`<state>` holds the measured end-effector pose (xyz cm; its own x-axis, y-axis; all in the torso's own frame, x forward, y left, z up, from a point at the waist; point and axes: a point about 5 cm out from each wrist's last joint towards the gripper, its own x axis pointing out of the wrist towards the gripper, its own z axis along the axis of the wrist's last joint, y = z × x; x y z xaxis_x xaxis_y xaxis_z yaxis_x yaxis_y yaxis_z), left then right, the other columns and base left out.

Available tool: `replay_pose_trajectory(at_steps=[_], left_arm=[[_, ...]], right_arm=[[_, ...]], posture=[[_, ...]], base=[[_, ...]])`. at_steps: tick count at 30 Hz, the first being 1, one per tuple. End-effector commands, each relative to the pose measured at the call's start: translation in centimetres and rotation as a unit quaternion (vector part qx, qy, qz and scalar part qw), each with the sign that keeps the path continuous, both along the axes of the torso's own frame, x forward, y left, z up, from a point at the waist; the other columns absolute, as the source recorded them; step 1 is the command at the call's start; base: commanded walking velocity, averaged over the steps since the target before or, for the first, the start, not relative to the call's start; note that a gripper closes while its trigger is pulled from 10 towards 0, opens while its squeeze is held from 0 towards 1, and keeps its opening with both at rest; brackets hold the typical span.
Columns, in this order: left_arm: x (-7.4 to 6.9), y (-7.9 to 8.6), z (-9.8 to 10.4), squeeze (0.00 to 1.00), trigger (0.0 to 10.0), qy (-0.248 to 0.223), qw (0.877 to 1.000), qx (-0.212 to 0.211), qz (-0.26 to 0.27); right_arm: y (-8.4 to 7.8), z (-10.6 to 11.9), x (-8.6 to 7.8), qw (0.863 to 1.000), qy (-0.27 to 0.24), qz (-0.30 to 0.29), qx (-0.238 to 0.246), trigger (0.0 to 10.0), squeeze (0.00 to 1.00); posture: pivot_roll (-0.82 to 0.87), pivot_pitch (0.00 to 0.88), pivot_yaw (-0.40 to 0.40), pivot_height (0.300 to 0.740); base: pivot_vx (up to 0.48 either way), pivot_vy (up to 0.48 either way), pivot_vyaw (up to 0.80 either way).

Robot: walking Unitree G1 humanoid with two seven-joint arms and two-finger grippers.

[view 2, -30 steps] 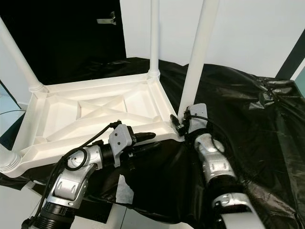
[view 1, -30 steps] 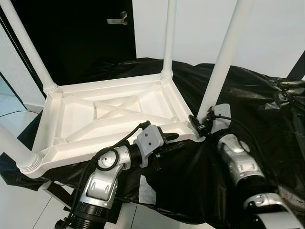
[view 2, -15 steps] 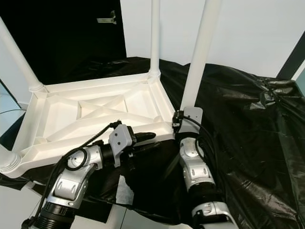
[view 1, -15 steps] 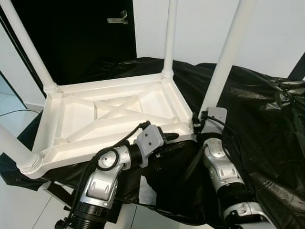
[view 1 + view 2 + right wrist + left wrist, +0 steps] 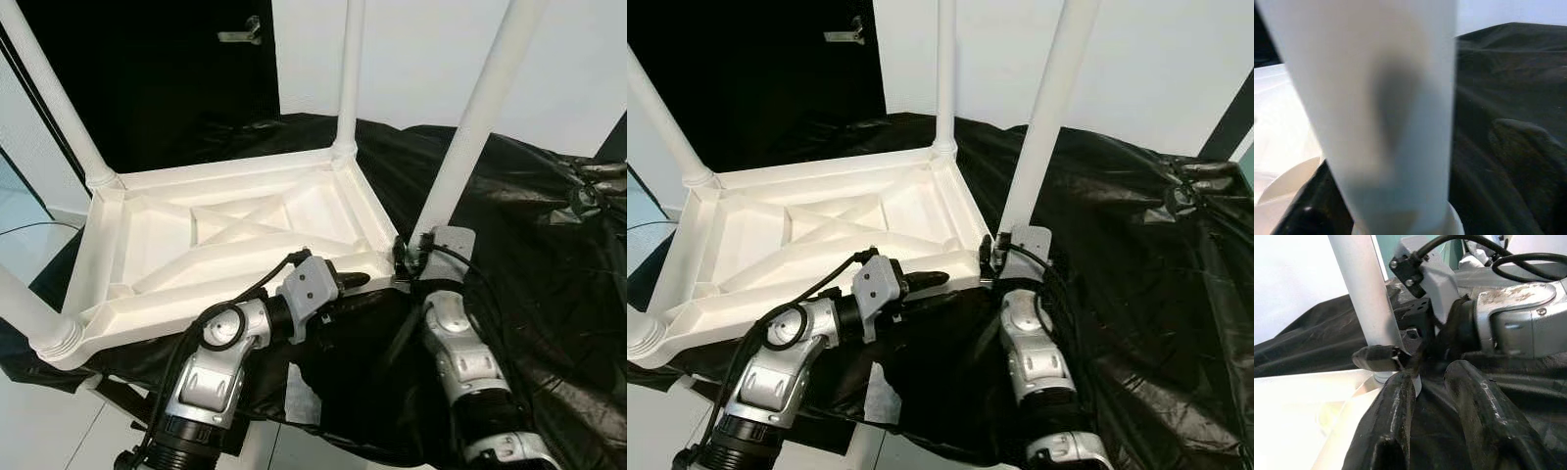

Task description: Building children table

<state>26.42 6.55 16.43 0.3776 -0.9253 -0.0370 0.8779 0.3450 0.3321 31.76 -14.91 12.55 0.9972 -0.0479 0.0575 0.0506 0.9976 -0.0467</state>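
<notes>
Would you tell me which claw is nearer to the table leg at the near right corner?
The right claw is nearer, right at the base of that leg. The left claw sits farther left along the near edge of the upturned tabletop.

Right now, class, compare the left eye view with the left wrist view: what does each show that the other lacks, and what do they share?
Left eye view alone: the whole upturned white tabletop with its cross-ribbed underside, three further legs, and a dark door with a handle.

Left wrist view alone: the left gripper's fingers from close behind, spread apart at the table's edge.

Shared: the near right table leg, the right gripper at its base, and the black sheet.
</notes>
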Motion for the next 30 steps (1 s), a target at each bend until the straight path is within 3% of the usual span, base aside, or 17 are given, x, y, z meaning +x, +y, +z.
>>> replay_pose_trajectory(at_steps=[1, 4, 5, 6, 9, 13, 16, 17, 18, 19, 20, 21, 22, 23, 30], left_arm=[[0.4, 0.0, 0.0, 0.0, 10.0, -0.009, 0.998, -0.015, 0.058], [0.4, 0.0, 0.0, 0.0, 10.0, -0.009, 0.998, -0.015, 0.058], [0.4, 0.0, -0.1, 0.0, 10.0, -0.008, 0.998, -0.016, 0.057], [0.4, 0.0, -0.1, 0.0, 10.0, -0.008, 0.998, -0.016, 0.057], [0.5, 0.0, -0.1, 0.0, 10.0, -0.008, 0.998, -0.016, 0.056], [0.5, 0.0, 0.0, 0.0, 10.0, -0.009, 0.998, -0.016, 0.055], [0.8, 0.2, 0.0, 0.0, 10.0, -0.011, 0.998, -0.016, 0.057], [0.8, 0.2, 0.0, 0.0, 10.0, -0.011, 0.998, -0.016, 0.057], [0.8, 0.2, 0.1, 0.0, 10.0, -0.012, 0.998, -0.017, 0.057], [0.8, 0.2, 0.1, 0.0, 10.0, -0.012, 0.998, -0.017, 0.057], [0.9, 0.2, 0.1, 0.0, 10.0, -0.013, 0.998, -0.017, 0.058], [0.9, 0.2, 0.2, 0.0, 10.0, -0.015, 0.998, -0.019, 0.059], [0.9, 0.2, 0.2, 0.0, 10.0, -0.015, 0.998, -0.019, 0.059], [1.0, 0.1, 0.3, 0.0, 10.0, -0.015, 0.998, -0.02, 0.061], [1.0, 0.2, 0.2, 0.0, 10.0, -0.015, 0.997, -0.022, 0.067]], right_arm=[[0.1, -0.1, -0.3, 1.0, -0.003, 0.023, 0.006, 10.0, 1.0], [-0.1, -0.1, -0.5, 0.998, -0.002, 0.069, 0.003, 10.0, 1.0], [-0.4, -0.2, -0.5, 0.995, 0.0, 0.102, 0.003, 10.0, 0.0], [-0.4, -0.2, -0.5, 0.995, 0.0, 0.102, 0.003, 10.0, 0.0], [-1.4, -0.2, 0.1, 0.983, 0.011, 0.181, -0.014, 10.0, 0.0], [-1.7, -0.1, 0.4, 0.979, 0.017, 0.202, -0.022, 10.0, 0.0], [-1.8, 0.2, 2.1, 0.958, 0.039, 0.277, -0.058, 10.0, 0.0], [-1.8, 0.2, 2.1, 0.958, 0.039, 0.277, -0.058, 10.0, 0.0], [-1.5, 0.5, 2.4, 0.953, 0.04, 0.295, -0.061, 8.0, 0.0], [-1.5, 0.5, 2.4, 0.953, 0.04, 0.295, -0.061, 8.0, 0.0], [-1.2, 0.6, 2.5, 0.947, 0.04, 0.312, -0.064, 7.1, 0.0], [-1.0, 0.8, 2.6, 0.942, 0.04, 0.326, -0.069, 4.4, 0.0], [-1.0, 0.8, 2.6, 0.942, 0.04, 0.326, -0.069, 4.4, 0.0], [-0.9, 0.8, 2.6, 0.937, 0.041, 0.339, -0.072, 0.0, 0.0], [-1.1, 0.5, 2.4, 0.93, 0.048, 0.355, -0.078, 0.0, 0.0]], posture=[[0.01, 0.0, -0.038, 0.74], [0.01, 0.0, -0.037, 0.74], [0.0, 0.0, -0.036, 0.74], [0.0, 0.0, -0.036, 0.74], [0.0, 0.0, -0.033, 0.74], [0.0, 0.0, -0.034, 0.74], [-0.01, 0.0, -0.027, 0.74], [-0.01, 0.0, -0.027, 0.74], [0.0, 0.0, -0.03, 0.74], [0.0, 0.0, -0.03, 0.74], [0.0, 0.0, -0.03, 0.74], [0.0, 0.0, -0.032, 0.74], [0.0, 0.0, -0.032, 0.74], [0.0, 0.0, -0.036, 0.74], [0.01, 0.0, -0.042, 0.74]], base=[[0.0, 0.0, 0.0], [0.0, 0.0, 0.0], [0.0, 0.0, 0.0], [0.0, 0.0, 0.0], [0.0, 0.0, 0.0], [0.0, 0.0, 0.0], [0.0, 0.0, 0.0], [0.0, 0.0, 0.0], [0.0, 0.0, 0.0], [0.0, 0.0, 0.0], [0.0, 0.0, 0.0], [0.0, 0.0, 0.0], [0.0, 0.0, 0.0], [0.0, 0.0, 0.0], [0.0, 0.0, 0.0]])
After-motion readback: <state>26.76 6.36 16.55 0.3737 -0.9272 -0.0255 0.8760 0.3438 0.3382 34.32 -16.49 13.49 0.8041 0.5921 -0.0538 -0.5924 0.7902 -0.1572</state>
